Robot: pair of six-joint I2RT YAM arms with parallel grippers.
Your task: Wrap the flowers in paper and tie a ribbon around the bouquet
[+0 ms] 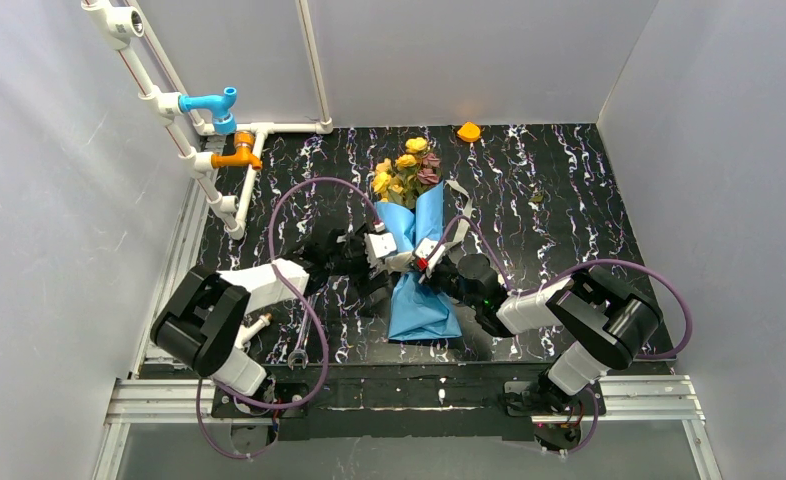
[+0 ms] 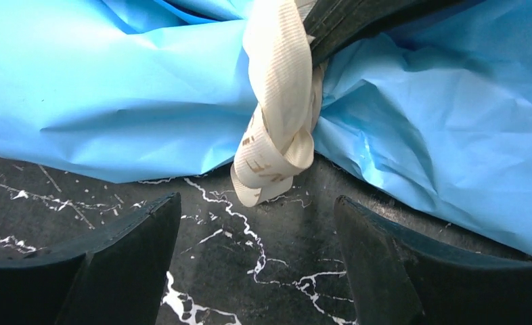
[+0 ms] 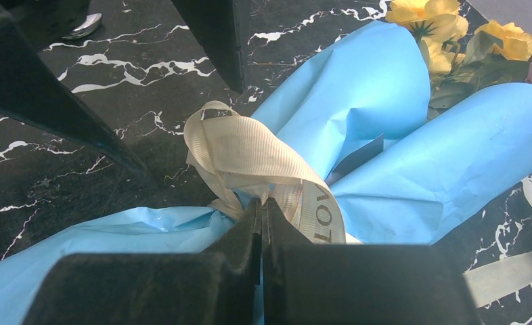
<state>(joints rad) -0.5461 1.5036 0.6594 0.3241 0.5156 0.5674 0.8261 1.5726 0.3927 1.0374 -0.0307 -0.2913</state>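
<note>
The bouquet (image 1: 416, 215) lies on the black marbled tabletop (image 1: 569, 200), midway between the two arms. Its flowers (image 1: 407, 165), yellow with a few dusky pink heads, point toward the far wall. The light blue paper (image 1: 424, 310) is wrapped round the stems as a creased cone, and its broad lower end fans out toward the arm bases. The beige ribbon (image 2: 277, 101) crosses the narrow middle of the cone, where it is bunched into a twisted loop with a short end curling down onto the tabletop. A loose tail of it trails off across the tabletop on the right side of the paper.

The right claw (image 3: 262, 203) is closed tight, its jaws pressed together on the ribbon just behind the loop, over the paper. The left claw (image 2: 256, 202) sits low on the opposite side of the bouquet, facing the knot. Its jaws stand wide apart and hold nothing, with only tabletop between them and the ribbon's curled end just ahead. A metal wrench (image 1: 296, 355) lies near the left arm's base.
</note>
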